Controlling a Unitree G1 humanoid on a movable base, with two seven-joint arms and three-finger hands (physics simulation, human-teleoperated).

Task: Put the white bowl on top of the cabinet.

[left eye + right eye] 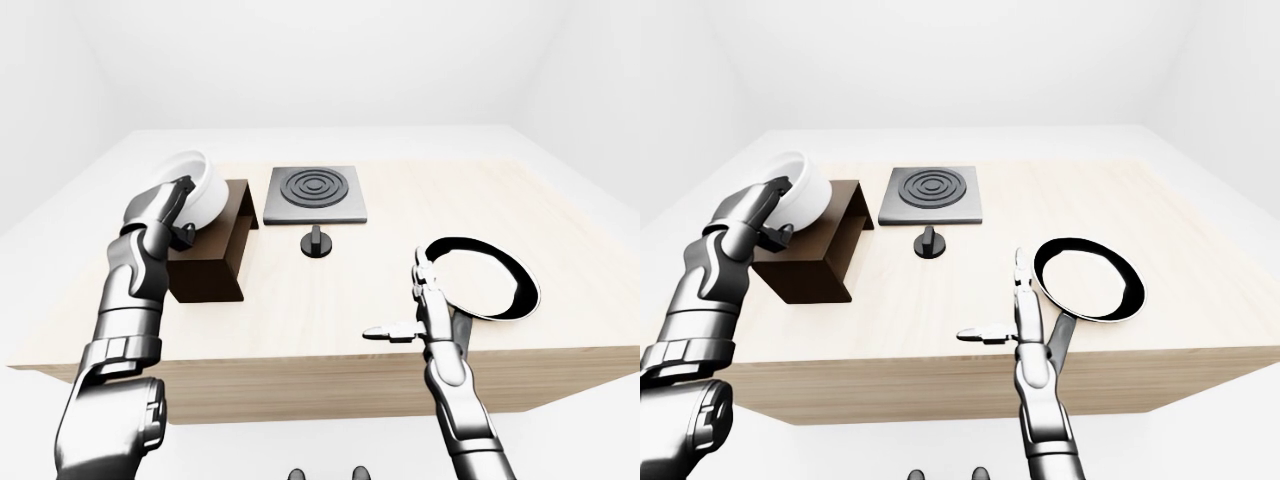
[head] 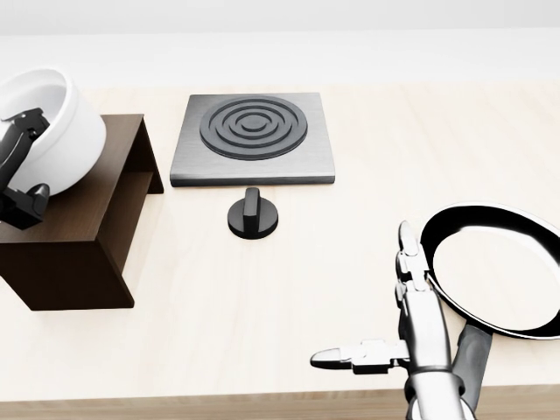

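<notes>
The white bowl (image 2: 61, 131) is tilted on its side over the top end of the dark brown cabinet (image 2: 83, 241), at the left of the head view. My left hand (image 1: 172, 205) is shut on the bowl's rim, with its fingers (image 2: 19, 140) over the edge. Whether the bowl touches the cabinet top I cannot tell. My right hand (image 2: 363, 294) is open and empty, fingers straight and thumb out to the left. It hovers over the table near its bottom edge, just left of the frying pan.
A grey square hob plate (image 2: 254, 136) with dark rings lies right of the cabinet, with a black knob (image 2: 253, 213) below it. A black frying pan (image 2: 499, 267) lies at the right, its handle beside my right hand. The light wooden table (image 2: 262, 297) ends at the bottom.
</notes>
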